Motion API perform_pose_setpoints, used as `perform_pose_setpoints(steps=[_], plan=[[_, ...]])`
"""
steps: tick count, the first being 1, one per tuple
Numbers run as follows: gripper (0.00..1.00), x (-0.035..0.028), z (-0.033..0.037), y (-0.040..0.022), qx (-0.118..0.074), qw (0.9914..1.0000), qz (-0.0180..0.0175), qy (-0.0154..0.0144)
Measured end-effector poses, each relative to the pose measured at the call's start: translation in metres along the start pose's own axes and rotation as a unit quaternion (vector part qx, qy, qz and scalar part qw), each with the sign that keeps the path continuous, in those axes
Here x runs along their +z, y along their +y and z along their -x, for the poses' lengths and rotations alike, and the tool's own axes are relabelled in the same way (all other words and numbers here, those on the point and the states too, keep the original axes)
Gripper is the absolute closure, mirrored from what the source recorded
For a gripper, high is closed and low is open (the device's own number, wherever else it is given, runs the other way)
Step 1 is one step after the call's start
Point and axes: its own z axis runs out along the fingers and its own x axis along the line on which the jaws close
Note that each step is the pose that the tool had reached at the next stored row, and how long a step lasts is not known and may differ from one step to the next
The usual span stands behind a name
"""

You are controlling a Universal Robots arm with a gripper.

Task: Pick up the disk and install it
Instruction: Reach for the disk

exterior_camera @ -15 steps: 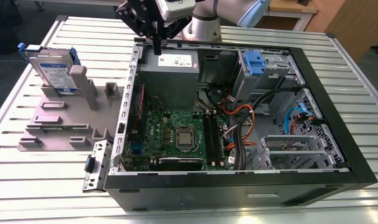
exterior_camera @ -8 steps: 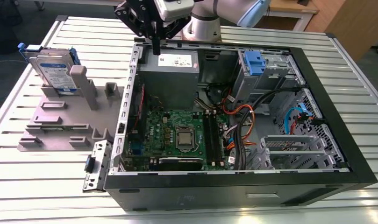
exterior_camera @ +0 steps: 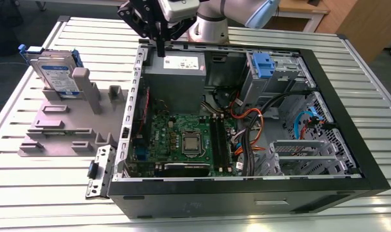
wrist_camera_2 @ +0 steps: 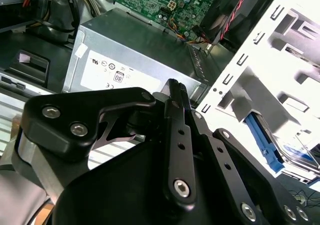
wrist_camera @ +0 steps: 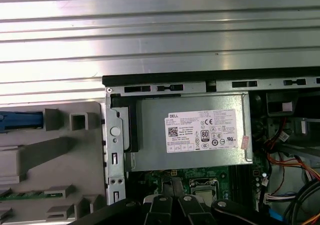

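Observation:
The disk (exterior_camera: 56, 72) stands upright in the grey slotted holder (exterior_camera: 60, 130) at the exterior view's left, silver with a blue-and-white label and a blue carrier. The second wrist view shows its blue frame (wrist_camera_2: 262, 142), and the first wrist view shows one blue edge (wrist_camera: 20, 121). My gripper (exterior_camera: 162, 48) hangs over the back left corner of the open computer case, just above the power supply (exterior_camera: 176, 65) and well to the right of the disk. Its black fingers (wrist_camera_2: 172, 100) are pressed together with nothing between them, and the gripper (wrist_camera: 172, 205) is seen again over the motherboard edge.
The open computer case (exterior_camera: 369, 159) lies on a slatted metal table (exterior_camera: 376, 58). Inside are a motherboard (exterior_camera: 189, 140), cables (exterior_camera: 247, 116) and a blue-latched drive bay (exterior_camera: 263, 65) at the back right. The case's left wall (exterior_camera: 134, 96) separates the holder from the interior.

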Motion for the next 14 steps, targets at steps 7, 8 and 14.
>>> perform_pose_setpoints(steps=[7, 8, 14], plan=[[0.89, 0.0008, -0.0035, -0.0003, 0.000, 1.00000, 0.0000, 0.0000], [0.89, 0.0009, -0.0036, -0.0003, 0.000, 1.00000, 0.0000, 0.0000], [0.89, 0.0008, -0.0061, -0.0005, 0.000, 1.00000, 0.0000, 0.0000]])
